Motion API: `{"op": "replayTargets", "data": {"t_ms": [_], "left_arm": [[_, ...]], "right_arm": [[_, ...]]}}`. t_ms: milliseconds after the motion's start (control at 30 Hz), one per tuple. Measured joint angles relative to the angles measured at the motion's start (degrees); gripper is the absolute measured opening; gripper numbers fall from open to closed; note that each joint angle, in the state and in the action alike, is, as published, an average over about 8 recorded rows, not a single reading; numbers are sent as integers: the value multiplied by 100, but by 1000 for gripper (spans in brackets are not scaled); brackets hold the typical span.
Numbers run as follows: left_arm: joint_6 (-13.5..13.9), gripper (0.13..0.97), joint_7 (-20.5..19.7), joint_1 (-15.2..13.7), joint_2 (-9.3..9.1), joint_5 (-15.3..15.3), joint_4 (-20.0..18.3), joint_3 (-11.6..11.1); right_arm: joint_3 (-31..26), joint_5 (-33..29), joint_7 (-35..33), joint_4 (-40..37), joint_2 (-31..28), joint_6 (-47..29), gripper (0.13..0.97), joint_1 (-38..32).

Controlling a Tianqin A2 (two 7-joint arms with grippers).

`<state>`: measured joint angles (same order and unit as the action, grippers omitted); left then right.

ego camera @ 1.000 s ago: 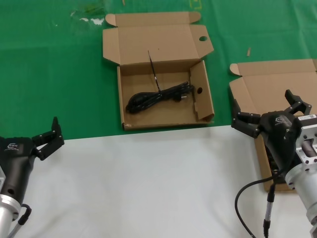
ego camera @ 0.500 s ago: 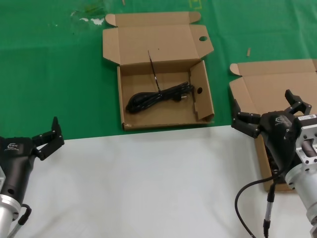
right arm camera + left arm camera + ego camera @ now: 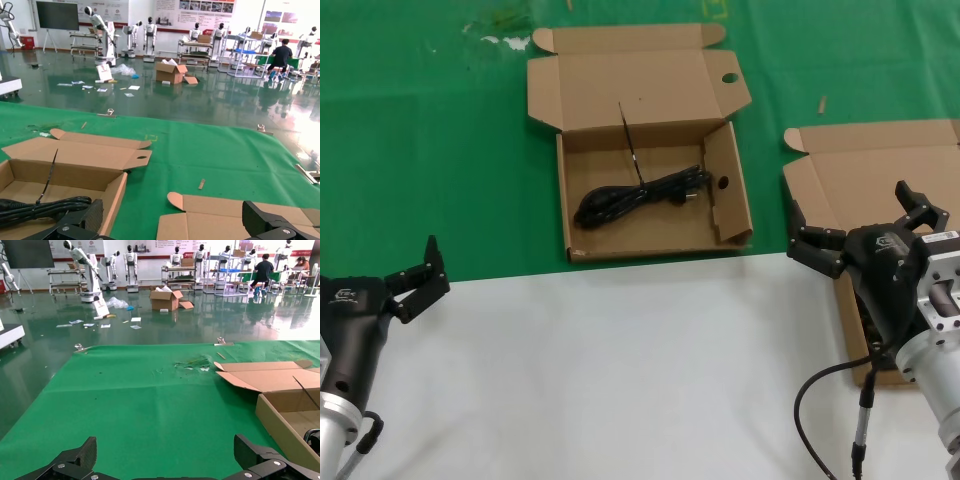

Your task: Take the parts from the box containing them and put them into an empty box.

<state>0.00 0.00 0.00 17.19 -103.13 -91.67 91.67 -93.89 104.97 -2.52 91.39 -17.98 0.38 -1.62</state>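
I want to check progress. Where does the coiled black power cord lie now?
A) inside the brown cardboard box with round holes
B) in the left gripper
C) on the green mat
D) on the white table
A: the coiled black power cord rests inside the brown cardboard box with round holes; neither open gripper holds it.

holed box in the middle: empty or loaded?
Loaded. The box with round holes lies open, lid flap back, and one black power cord rests inside across its floor, with a thin black tie propped above it.

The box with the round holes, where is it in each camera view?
Head view: the box with round holes, centre top, open, one black cord inside.
Left wrist view: its corner and lid at the right edge.
Right wrist view: lower left.
Shared landmark: the black cable tie standing inside it.
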Motion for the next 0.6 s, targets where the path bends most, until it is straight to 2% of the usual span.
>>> {"op": "replayTargets", "data": {"t_ms": [600], "left_arm": [[0,966,0,0,0,0,0,0]], "right_arm": [[0,0,0,0,0,0,966,0]]}}
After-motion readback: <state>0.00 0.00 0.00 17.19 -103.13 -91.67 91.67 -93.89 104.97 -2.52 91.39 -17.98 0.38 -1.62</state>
